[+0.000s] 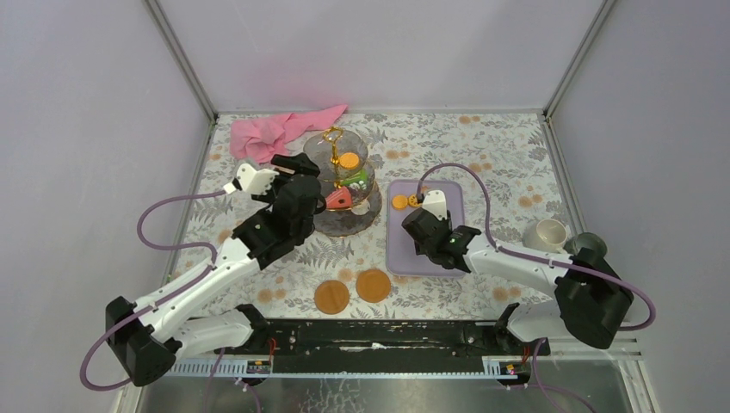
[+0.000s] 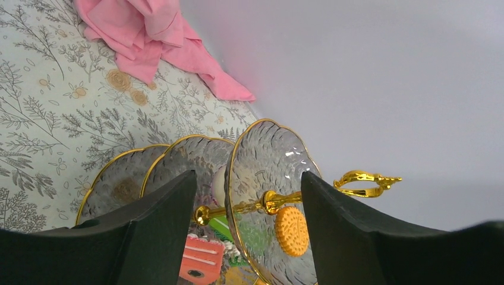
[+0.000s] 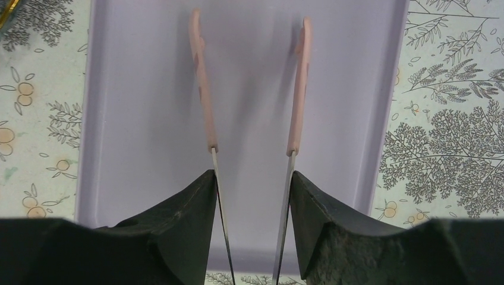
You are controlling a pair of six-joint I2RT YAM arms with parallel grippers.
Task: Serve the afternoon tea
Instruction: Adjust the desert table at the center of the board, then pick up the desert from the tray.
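The three-tier glass stand (image 1: 344,185) with its gold stem (image 2: 362,183) stands mid-table. An orange biscuit (image 2: 292,230) lies on its top tier, and a red cake (image 2: 202,258) and a green cake sit lower down. My left gripper (image 2: 248,173) hangs open just left of the stand (image 1: 308,179), holding nothing. My right gripper (image 3: 252,173) is half open around the pink tongs (image 3: 205,89) over the lilac tray (image 3: 142,119); the tongs' arms are spread and empty. Another orange biscuit (image 1: 399,201) lies on the tray's far left corner. A cream mug (image 1: 547,232) and a grey-green mug (image 1: 587,243) stand at the right.
A pink cloth (image 1: 275,133) is bunched at the back left, behind the stand. Two orange discs (image 1: 331,297) (image 1: 374,285) lie on the floral tablecloth near the front. Grey walls close the table on three sides.
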